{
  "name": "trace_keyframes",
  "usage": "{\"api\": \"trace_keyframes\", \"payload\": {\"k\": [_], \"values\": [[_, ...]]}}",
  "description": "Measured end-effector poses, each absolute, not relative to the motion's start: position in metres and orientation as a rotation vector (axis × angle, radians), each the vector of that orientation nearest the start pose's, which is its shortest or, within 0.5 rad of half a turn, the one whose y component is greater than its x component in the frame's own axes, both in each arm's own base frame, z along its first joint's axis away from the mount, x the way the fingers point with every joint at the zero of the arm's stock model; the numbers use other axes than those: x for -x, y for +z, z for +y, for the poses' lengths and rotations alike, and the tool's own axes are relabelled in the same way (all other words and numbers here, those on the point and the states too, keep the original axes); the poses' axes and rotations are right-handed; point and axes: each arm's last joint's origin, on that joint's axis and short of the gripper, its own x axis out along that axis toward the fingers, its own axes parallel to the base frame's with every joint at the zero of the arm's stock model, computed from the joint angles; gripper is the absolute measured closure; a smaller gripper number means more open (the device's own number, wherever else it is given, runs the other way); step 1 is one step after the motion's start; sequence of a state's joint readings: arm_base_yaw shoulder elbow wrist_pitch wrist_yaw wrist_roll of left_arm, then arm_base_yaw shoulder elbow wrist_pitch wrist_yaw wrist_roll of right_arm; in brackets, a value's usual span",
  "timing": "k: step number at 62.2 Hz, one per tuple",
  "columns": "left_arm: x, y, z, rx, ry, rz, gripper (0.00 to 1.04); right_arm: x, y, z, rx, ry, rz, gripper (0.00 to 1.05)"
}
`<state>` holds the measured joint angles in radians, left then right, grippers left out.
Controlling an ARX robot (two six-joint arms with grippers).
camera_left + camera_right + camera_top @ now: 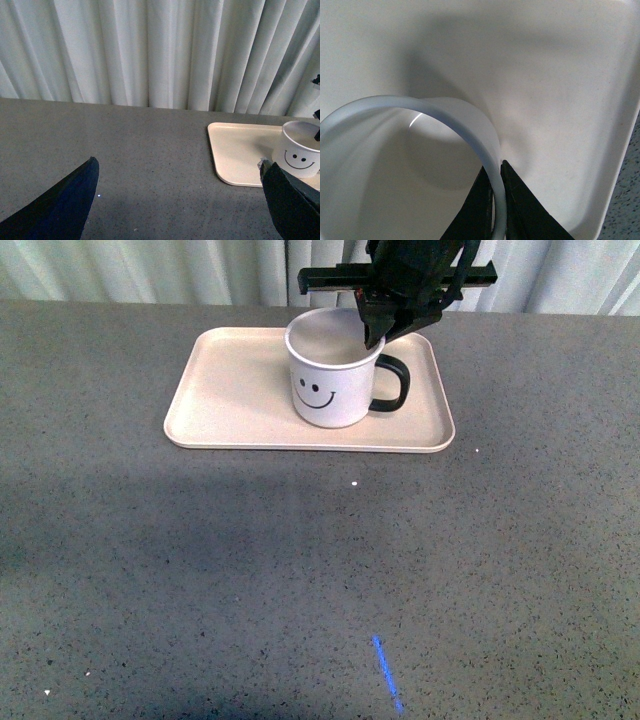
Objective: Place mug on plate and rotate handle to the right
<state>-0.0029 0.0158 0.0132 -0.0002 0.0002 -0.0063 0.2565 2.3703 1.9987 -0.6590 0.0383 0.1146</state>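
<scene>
The white mug (pixel 330 385) with a black smiley face stands upright on the beige plate (pixel 225 400), a little right of its middle. Its black handle (pixel 392 385) points to the right in the front view. My right gripper (pixel 372 338) comes down from above and is shut on the mug's rim at the back right, one finger inside and one outside. In the right wrist view the rim (pixel 470 125) runs between the black fingertips (pixel 517 200), with the plate (pixel 560 100) beneath. The left wrist view shows the mug (pixel 299 155) and plate (pixel 240 150) off to one side; my left gripper (pixel 180 195) is open over bare table.
A grey speckled table (pixel 300 580) spreads in front of the plate, with a short blue mark (pixel 386 670) near the front edge. Pale pleated curtains (pixel 150 50) hang behind the table's far edge.
</scene>
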Motion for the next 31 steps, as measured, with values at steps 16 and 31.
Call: {"api": "trace_keyframes", "payload": {"k": [16,31], "values": [[-0.098,0.167,0.000,0.006,-0.003,0.002,0.09,-0.509,0.190,0.112,0.184,0.332,0.985,1.03],[-0.098,0.167,0.000,0.006,-0.003,0.003,0.09,-0.514,0.189,0.115,0.259,0.458,0.971,1.03]]}}
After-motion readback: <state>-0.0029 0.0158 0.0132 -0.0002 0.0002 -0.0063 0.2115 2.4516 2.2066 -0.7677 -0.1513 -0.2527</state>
